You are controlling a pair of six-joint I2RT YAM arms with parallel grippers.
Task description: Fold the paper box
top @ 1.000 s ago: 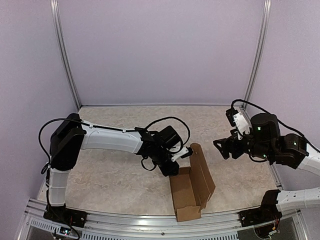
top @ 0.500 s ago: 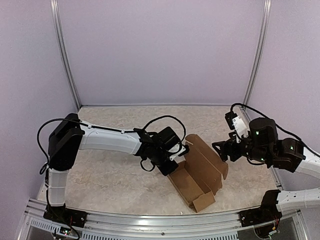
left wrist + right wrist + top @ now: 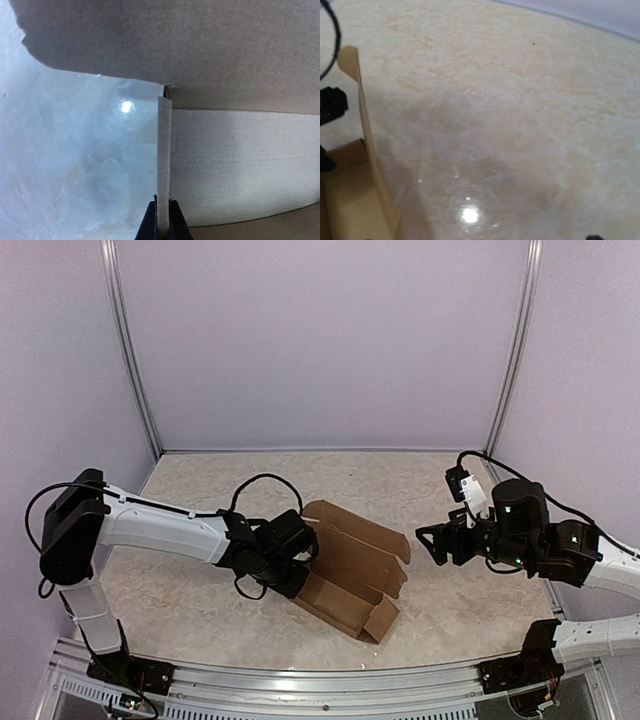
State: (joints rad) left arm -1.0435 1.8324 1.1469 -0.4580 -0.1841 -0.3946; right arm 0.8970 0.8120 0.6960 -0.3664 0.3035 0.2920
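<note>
Pale lilac walls point(image 3: 320, 340) around me, beige marbled tabletop point(image 3: 190, 610) below, metal posts point(image 3: 130, 350) in the far corners, silver rail point(image 3: 300, 685) at my near edge

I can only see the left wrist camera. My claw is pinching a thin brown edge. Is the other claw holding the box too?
Observer: No. In the top camera the right claw is open and hangs off to the right of the paper box, not touching it.
Operator: Is the box closed up?
Observer: Not yet. It sits on the table open on top, its long flap not folded down.
Operator: What does the right wrist camera see?
Observer: Mostly table, plus a flap of the box seen edge-on at the left of the picture.
</note>
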